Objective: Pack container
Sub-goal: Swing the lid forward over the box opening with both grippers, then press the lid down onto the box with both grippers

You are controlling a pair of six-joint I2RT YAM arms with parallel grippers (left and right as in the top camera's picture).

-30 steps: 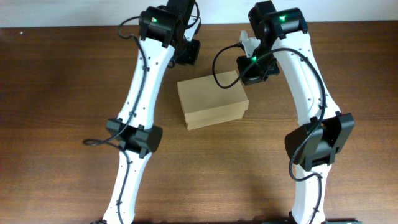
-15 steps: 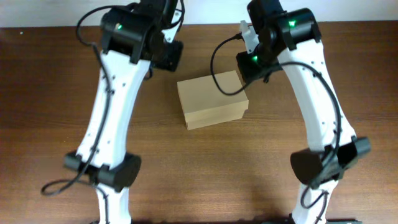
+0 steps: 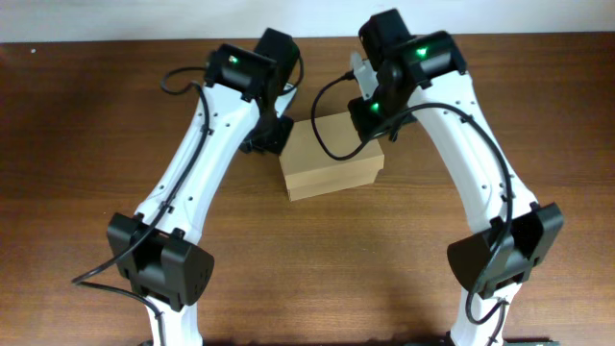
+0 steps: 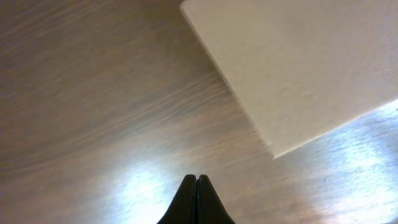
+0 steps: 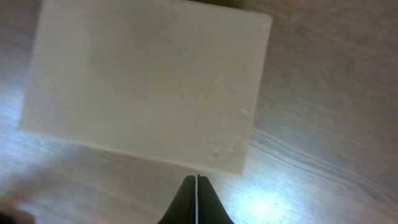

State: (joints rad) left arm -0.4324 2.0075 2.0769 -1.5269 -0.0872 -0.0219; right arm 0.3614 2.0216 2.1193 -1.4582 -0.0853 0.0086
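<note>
The container (image 3: 332, 159), a plain tan cardboard box with its lid closed, sits in the middle of the wooden table. It fills the upper right of the left wrist view (image 4: 298, 62) and the upper part of the right wrist view (image 5: 149, 81). My left gripper (image 4: 196, 180) is shut and empty, above bare table beside the box's left side. My right gripper (image 5: 197, 180) is shut and empty, just off the box's far right edge. In the overhead view both grippers are hidden under the wrists.
The brown wooden table (image 3: 86, 144) runs to a pale wall along the far edge. Both arm bases stand at the near edge, left arm (image 3: 159, 259) and right arm (image 3: 500, 250). Black cables loop over the box's far side.
The left arm moved toward the near edge, to the box's left side. The right wrist shifted slightly left over the box's far right corner. The box has not moved.
</note>
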